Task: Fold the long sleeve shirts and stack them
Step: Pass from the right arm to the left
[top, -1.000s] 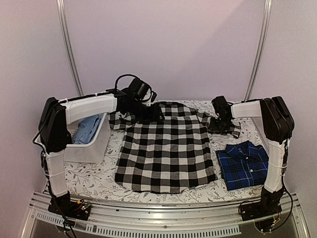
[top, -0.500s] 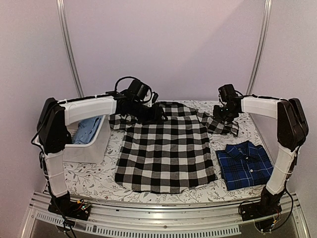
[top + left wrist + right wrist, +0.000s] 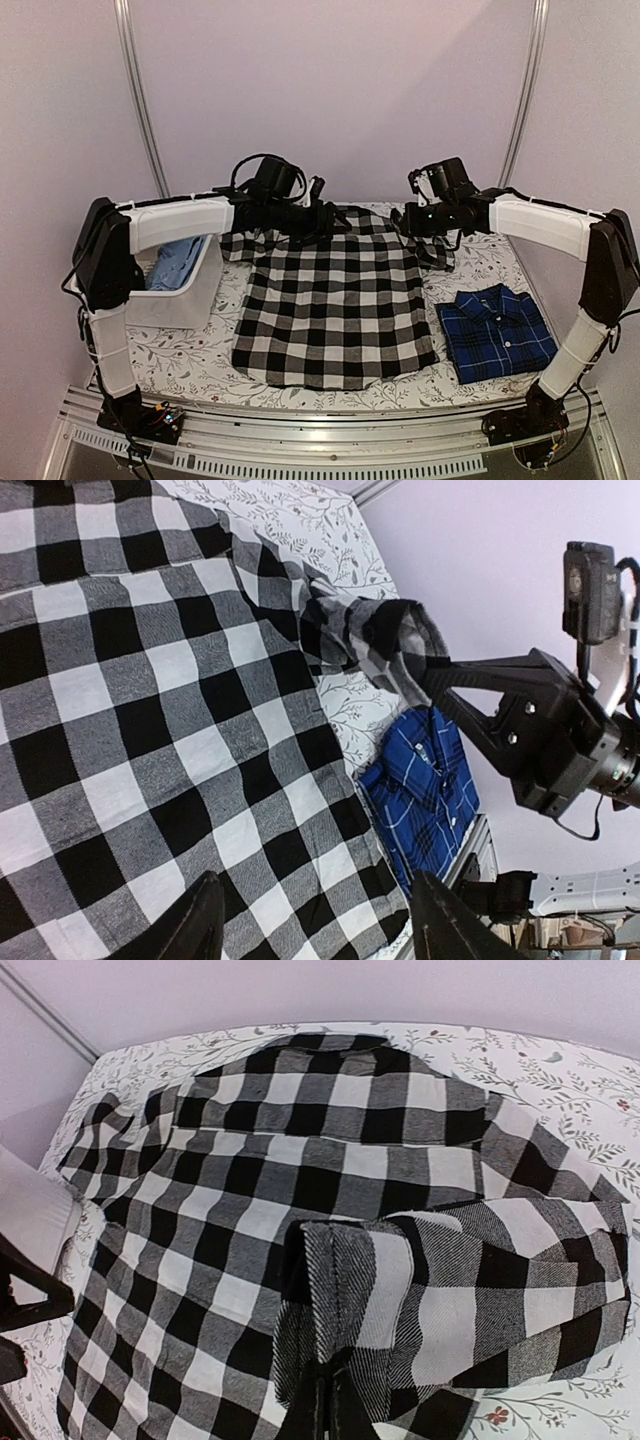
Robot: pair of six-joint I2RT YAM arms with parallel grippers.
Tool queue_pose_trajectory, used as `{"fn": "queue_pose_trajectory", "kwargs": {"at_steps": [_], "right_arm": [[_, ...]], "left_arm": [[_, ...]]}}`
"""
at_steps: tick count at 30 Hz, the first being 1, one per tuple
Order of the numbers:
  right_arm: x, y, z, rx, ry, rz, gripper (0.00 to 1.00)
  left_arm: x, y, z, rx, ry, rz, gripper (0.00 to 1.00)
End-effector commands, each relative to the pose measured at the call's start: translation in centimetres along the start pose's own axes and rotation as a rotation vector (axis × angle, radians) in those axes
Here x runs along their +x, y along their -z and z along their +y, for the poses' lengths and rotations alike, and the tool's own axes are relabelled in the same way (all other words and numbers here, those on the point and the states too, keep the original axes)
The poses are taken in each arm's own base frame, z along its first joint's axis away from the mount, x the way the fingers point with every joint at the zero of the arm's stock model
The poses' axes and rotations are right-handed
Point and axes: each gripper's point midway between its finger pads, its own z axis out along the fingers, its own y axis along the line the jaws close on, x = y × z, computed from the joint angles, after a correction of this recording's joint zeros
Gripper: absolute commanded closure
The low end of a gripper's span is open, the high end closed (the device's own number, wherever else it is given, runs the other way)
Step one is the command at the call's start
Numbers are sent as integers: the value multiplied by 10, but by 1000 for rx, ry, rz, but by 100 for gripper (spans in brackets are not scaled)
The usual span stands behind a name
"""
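Sleeve folding seems in hand: right gripper (image 3: 325, 1405) pinches the raised sleeve (image 3: 345, 1290) of the buffalo check shirt (image 3: 335, 310), which lies flat on the table (image 3: 180, 350), left gripper (image 3: 318, 880) hovers with fingers spread, and next the sleeve probably needs laying across the body.

A plain pale lilac wall (image 3: 330, 90) fills the upper half of the frame in front of me, evenly lit, with no hard shadows. Two thin metal poles stand against it: the left pole (image 3: 140, 100) slants toward the upper left corner, the right pole (image 3: 522, 100) toward the upper right. My counter (image 3: 200, 350) wears a white cloth printed with grey leafy sprigs. A white plastic bin (image 3: 195, 290) sits at its left side. A ribbed aluminium rail (image 3: 330, 455) runs along the bottom edge.
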Motion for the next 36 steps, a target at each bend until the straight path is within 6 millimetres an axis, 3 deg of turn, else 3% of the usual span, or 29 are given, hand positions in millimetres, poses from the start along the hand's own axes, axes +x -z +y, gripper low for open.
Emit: {"fn": "queue_pose_trajectory", "kwargs": {"at_steps": [1, 7, 19, 29, 36], "right_arm": [[0, 14, 44, -160, 25, -28, 100], [21, 9, 64, -267, 10, -1, 100], [51, -5, 76, -303, 29, 52, 100], [74, -16, 84, -295, 79, 88, 100], [86, -23, 84, -287, 93, 111, 100]], "left_arm": [[1, 8, -21, 79, 8, -20, 36], [9, 3, -13, 106, 63, -38, 34], [14, -31, -15, 160, 113, -12, 32], [30, -69, 1, 73, 145, 70, 27], [37, -81, 9, 49, 165, 84, 31]]}}
